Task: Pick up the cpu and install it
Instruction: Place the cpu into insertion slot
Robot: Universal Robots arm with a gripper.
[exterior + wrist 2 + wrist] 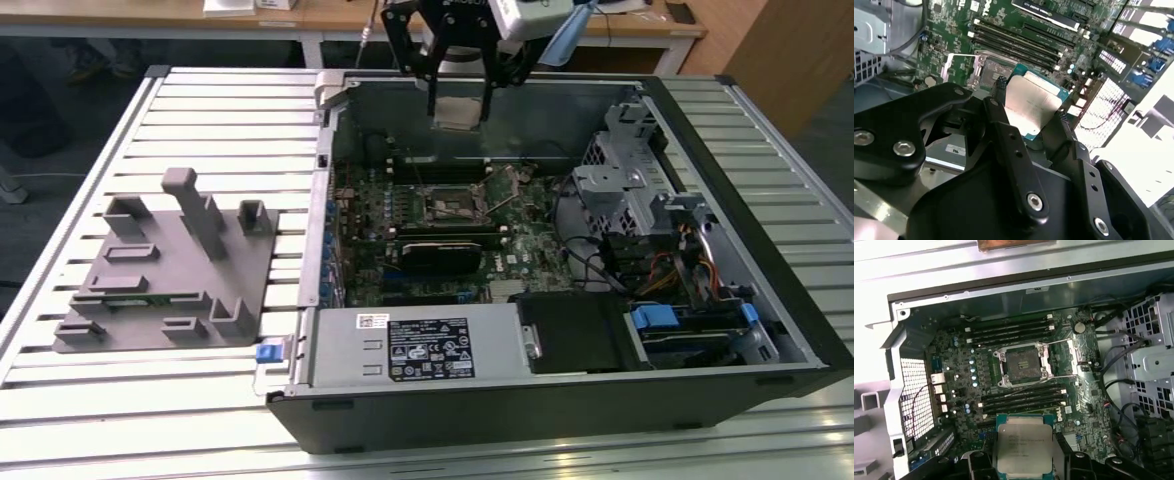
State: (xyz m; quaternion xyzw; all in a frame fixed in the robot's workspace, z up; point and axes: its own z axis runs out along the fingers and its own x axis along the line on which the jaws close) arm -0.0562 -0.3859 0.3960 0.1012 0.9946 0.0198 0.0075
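Right now the fingers are clamped on 2 opposite edges of the cpu, which hangs in the air above the open computer case, well clear of the motherboard. In the first wrist view the cpu appears offset from the socket, with a bank of memory slots between them; the socket's dark centre holds no chip.

The risks, as I judge them: the hold is on thin edges only, so the chip could tilt or slip. Coming down out of square with the socket would land it on the metal frame or bend the contacts. A wrong rotation would stop it seating.
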